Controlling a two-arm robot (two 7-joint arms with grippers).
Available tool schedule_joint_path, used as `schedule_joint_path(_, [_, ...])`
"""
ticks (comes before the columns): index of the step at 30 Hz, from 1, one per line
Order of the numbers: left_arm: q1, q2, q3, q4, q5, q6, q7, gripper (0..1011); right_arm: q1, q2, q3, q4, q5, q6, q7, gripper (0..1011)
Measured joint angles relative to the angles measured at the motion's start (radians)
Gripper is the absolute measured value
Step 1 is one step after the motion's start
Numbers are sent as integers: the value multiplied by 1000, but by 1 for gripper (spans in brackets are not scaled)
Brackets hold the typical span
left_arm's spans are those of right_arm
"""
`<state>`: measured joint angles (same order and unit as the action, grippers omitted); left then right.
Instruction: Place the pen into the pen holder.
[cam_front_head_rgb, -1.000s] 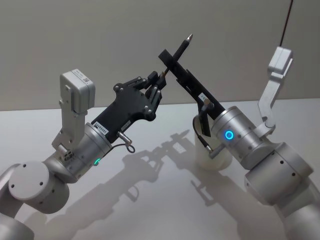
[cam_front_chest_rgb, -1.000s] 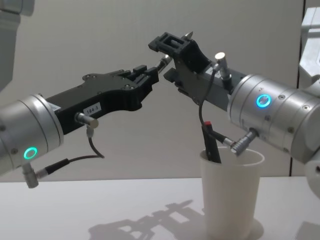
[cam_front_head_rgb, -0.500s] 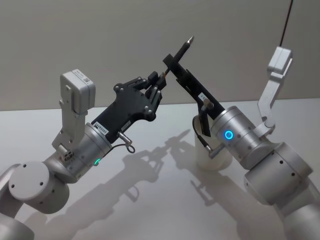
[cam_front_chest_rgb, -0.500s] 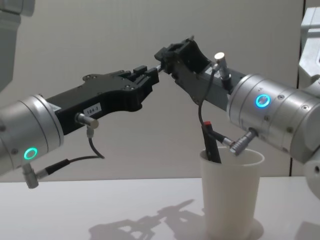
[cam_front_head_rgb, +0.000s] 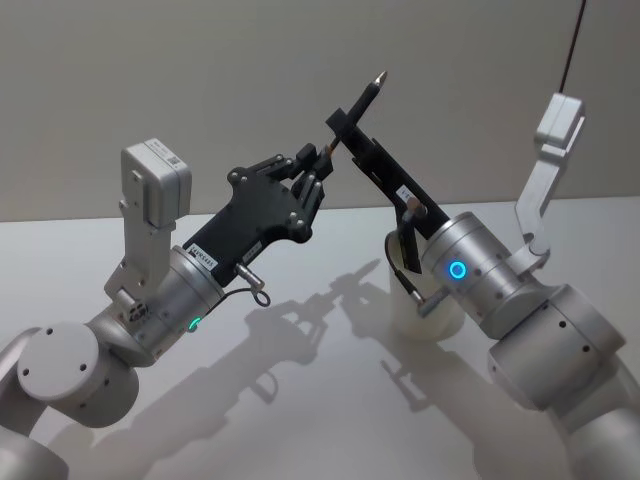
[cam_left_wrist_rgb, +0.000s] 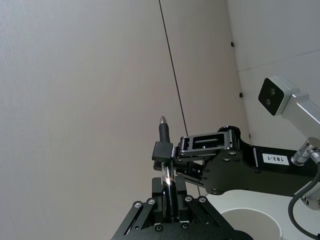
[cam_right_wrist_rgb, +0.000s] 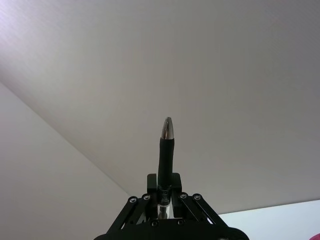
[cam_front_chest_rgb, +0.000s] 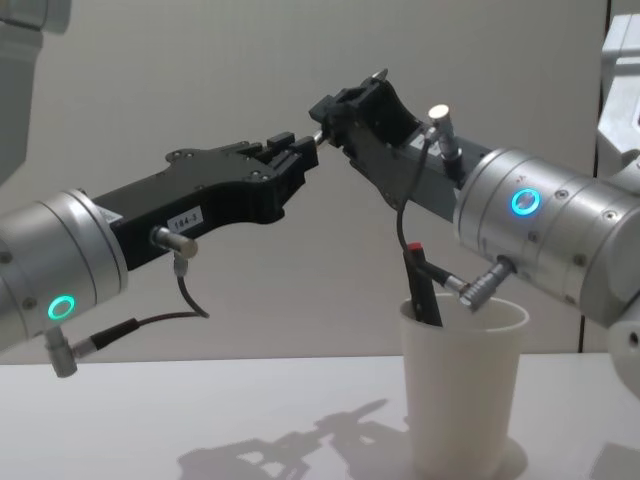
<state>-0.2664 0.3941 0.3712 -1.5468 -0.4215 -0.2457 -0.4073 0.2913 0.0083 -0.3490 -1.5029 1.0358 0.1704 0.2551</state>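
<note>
A dark pen (cam_front_head_rgb: 365, 95) with a silver tip is held in mid-air, pointing up and away. My left gripper (cam_front_head_rgb: 318, 165) is shut on its lower end, and the shaft runs up from between its fingers in the left wrist view (cam_left_wrist_rgb: 170, 200). My right gripper (cam_front_head_rgb: 340, 120) is shut on the pen's middle, just beyond the left one; the pen (cam_right_wrist_rgb: 165, 150) sticks out past its fingers. The pen holder, a white paper cup (cam_front_chest_rgb: 465, 400), stands upright on the table below the right wrist, well under the pen.
A dark stick-like item with a red end (cam_front_chest_rgb: 420, 285) leans inside the cup. The white table (cam_front_head_rgb: 300, 400) spreads in front of and to the left of the cup. A plain wall is close behind both arms.
The right gripper's fingers, spread around the pen a second ago, have shut on it. The left arm has held still, and nothing has moved in the last half second.
</note>
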Motion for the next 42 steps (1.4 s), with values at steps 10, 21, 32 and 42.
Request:
schedule_joint_path(10, [0,0,-1,0,-2,-1,0,210,0,0,1,1,-1,0,-3,143])
schedule_joint_path(21, [0,0,0,0,-2,-1,0,553,0,0,0,1,-1,0,-2,143])
schedule_joint_path(32, [0,0,0,0,-1,0,0,877,0,0,0,0,0,0,-1,143])
schedule_joint_path(42, [0,0,0,0,-1,0,0,1001,-5,3,-2,-12,-19,-25,-18,143])
